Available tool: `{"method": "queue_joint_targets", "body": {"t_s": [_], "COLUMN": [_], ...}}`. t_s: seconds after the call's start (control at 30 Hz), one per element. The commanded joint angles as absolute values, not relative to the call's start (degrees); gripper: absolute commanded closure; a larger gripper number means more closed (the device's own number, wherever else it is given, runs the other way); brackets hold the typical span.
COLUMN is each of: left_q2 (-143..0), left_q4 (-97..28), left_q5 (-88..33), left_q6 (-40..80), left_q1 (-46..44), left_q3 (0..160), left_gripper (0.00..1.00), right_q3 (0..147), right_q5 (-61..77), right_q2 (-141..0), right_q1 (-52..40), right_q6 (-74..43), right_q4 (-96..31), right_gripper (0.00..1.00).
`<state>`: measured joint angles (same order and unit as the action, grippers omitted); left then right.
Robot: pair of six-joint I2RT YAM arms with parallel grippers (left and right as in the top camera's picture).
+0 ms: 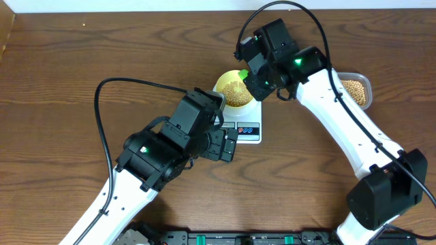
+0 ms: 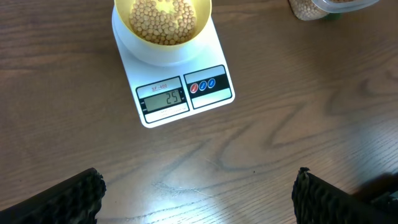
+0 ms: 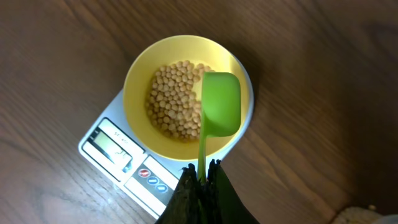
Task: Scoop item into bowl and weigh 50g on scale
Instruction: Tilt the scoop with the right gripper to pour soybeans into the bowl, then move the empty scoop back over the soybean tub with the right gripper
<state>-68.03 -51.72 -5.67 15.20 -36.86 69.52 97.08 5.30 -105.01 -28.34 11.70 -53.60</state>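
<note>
Right claw point(image 3: 202, 177) – jaws pressed together on the thin handle of a green scoop point(image 3: 221, 102). The handle runs straight out from the fingertips; the scoop's head sits over the bowl point(image 3: 134, 93), on the side nearest the claw. Head shows a plain green face to the wrist camera. Cannot tell whether it touches the beans point(image 3: 171, 102) beneath.

Bowl: pale yellow, round, standing on the scale point(image 2: 180, 93) and covering most of its platform. Beans lie in a loose layer over the bowl's bottom, partly hidden under the scoop head.

Scale: white, display and three round buttons at the front edge, facing the left arm. Display digits appear to read 25.

Left claw point(image 2: 198, 186) – jaws spread wide, nothing between them. It hangs over bare table point(image 1: 68, 68) just in front of the scale's display edge, apart from the scale.

Further out: a clear tub point(image 1: 355, 88) holding more beans stands on the table beyond the right arm, well apart from the scale.
</note>
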Motion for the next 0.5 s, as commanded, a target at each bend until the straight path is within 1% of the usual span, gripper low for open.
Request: {"method": "queue_joint_targets", "body": {"t_s": [0.0, 0.23, 0.47], "left_q2": [-67.8, -67.8, -67.8], "left_q4": [-51.9, -51.9, -51.9], "left_q5": [-5.4, -5.4, -5.4], "left_q6": [15.1, 15.1, 15.1], "left_q1": [-36.7, -36.7, -36.7], "left_q3": [70.4, 70.4, 70.4], "left_gripper": [0.02, 0.02, 0.02], "right_q3": [98.6, 98.6, 99.1], "right_q5": [1.9, 0.6, 5.1], "right_q2": [-103.8, -103.3, -101.8], "right_q1": [-29.5, -29.8, -27.8], "right_q6": [13.4, 11.6, 6.4], "right_q4": [-53.9, -54.0, -54.6], "right_gripper": [0.99, 0.99, 0.99]}}
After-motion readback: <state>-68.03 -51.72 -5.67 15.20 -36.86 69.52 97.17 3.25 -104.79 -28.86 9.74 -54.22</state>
